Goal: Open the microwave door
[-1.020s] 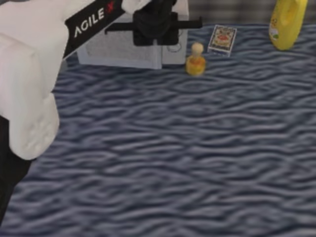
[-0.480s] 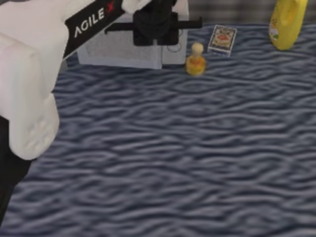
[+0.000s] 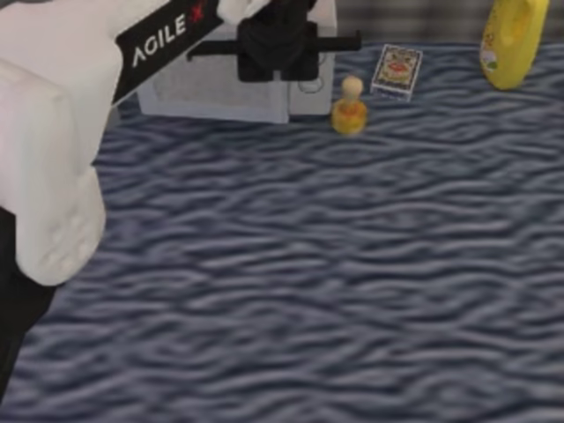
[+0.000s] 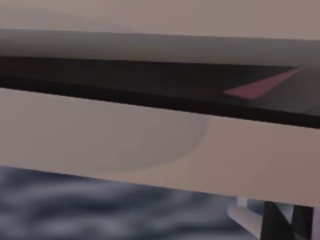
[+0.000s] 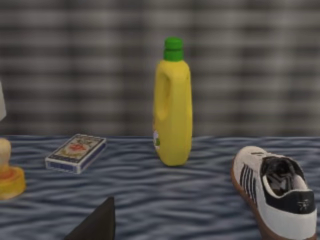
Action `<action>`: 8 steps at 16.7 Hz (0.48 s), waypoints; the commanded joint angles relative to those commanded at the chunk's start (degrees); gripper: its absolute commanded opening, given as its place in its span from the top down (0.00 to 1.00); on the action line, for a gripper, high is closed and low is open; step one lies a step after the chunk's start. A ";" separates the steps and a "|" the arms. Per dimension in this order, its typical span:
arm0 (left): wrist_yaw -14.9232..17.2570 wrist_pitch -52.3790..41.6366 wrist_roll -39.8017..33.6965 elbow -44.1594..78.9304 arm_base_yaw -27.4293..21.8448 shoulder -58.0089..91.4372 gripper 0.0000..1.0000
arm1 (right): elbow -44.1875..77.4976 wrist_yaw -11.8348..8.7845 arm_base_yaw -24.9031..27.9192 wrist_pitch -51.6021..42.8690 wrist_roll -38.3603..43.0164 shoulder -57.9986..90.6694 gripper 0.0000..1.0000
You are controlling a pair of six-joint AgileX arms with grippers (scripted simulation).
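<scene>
The light-grey microwave (image 3: 310, 92) stands at the table's far edge, left of centre. The microwave door (image 3: 207, 88), with its speckled mesh window, covers most of the front. My left arm reaches over it, and my left gripper (image 3: 278, 51) hangs at the door's right edge beside the control panel. In the left wrist view a pale surface shows below a dark band. A pale bar-shaped handle (image 4: 245, 219) runs up to the dark parts of my left gripper (image 4: 290, 227). My right gripper (image 5: 97, 222) shows only as a dark tip, away from the microwave.
A small yellow piece with a round cream top (image 3: 350, 107) stands just right of the microwave. A card box (image 3: 397, 69) and a tall yellow bottle (image 3: 514, 40) lie farther right. A white sneaker (image 5: 275, 192) rests near the bottle (image 5: 172, 115). The blue-grey cloth (image 3: 308, 282) covers the table.
My left gripper has stayed practically still. The door and the other objects look unmoved.
</scene>
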 joint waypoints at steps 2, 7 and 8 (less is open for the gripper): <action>0.22 1.29 1.26 -2.15 0.00 -1.55 1.00 | 0.00 0.00 0.00 0.00 0.00 0.00 0.00; 1.89 5.76 5.02 -10.95 0.71 -6.67 1.00 | 0.00 0.00 0.00 0.00 0.00 0.00 0.00; 2.06 6.18 5.36 -11.63 0.76 -7.12 1.00 | 0.00 0.00 0.00 0.00 0.00 0.00 0.00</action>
